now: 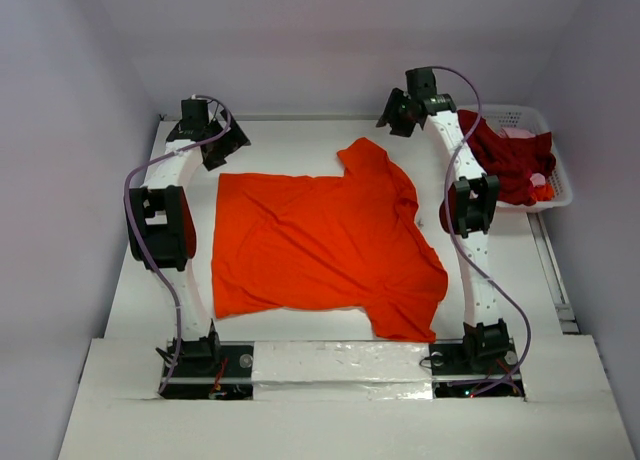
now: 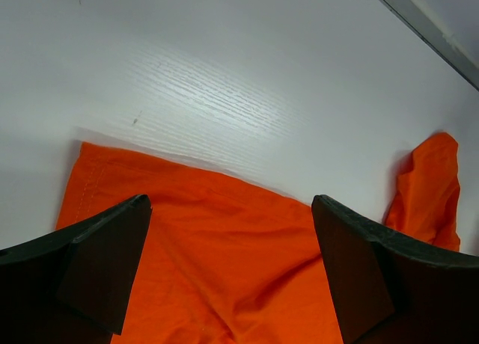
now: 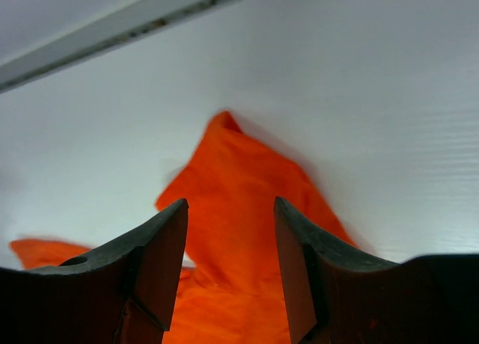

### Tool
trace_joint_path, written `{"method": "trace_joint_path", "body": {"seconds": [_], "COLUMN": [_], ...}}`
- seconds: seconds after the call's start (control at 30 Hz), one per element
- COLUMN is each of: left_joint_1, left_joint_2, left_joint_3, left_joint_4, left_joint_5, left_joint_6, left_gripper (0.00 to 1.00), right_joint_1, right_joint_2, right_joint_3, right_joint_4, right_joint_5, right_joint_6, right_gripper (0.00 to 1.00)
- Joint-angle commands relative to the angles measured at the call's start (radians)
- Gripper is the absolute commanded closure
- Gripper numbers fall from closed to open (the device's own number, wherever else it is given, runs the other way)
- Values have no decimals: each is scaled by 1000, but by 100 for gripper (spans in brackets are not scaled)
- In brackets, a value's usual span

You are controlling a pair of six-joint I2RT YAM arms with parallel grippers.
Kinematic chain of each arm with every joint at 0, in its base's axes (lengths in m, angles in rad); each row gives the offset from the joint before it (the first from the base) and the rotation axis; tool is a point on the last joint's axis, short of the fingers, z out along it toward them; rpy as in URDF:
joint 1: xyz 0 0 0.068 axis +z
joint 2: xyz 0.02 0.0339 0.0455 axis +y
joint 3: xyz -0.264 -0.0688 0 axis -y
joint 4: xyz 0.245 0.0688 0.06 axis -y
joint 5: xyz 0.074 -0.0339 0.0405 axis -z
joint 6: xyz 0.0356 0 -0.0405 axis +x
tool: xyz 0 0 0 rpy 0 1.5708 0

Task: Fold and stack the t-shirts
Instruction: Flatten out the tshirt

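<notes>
A bright orange-red t-shirt (image 1: 320, 245) lies spread flat on the white table, one sleeve (image 1: 365, 155) pointing to the far side. My left gripper (image 1: 222, 145) hovers over its far left corner (image 2: 224, 232), jaws wide apart and empty. My right gripper (image 1: 400, 115) hangs just beyond that far sleeve (image 3: 239, 179), open, with the cloth showing between its fingers (image 3: 161, 262) but lying on the table below. A dark crimson t-shirt (image 1: 510, 160) lies crumpled in the basket at the right, with a bit of pink cloth (image 1: 520, 132) behind it.
The white lattice basket (image 1: 562, 180) stands at the table's far right edge, close to the right arm. A raised strip (image 2: 426, 30) runs along the table's far edge. Both arm bases sit at the near edge.
</notes>
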Motion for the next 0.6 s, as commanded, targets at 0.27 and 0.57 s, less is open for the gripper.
{"method": "trace_joint_path", "body": {"seconds": [0.27, 0.57], "left_joint_1": [0, 0], "left_joint_2": [-44, -50], "left_joint_3": [21, 17], "left_joint_4": [3, -5], "left_joint_5": [15, 21], "left_joint_6": [16, 21], "left_gripper": [13, 13], "right_joint_1": [24, 24], "right_joint_2": [-14, 18], "right_joint_3": [1, -10], "right_joint_4": [-152, -189], "right_joint_5": [124, 38], "right_joint_6": [-66, -79], "right_gripper": [47, 47]}}
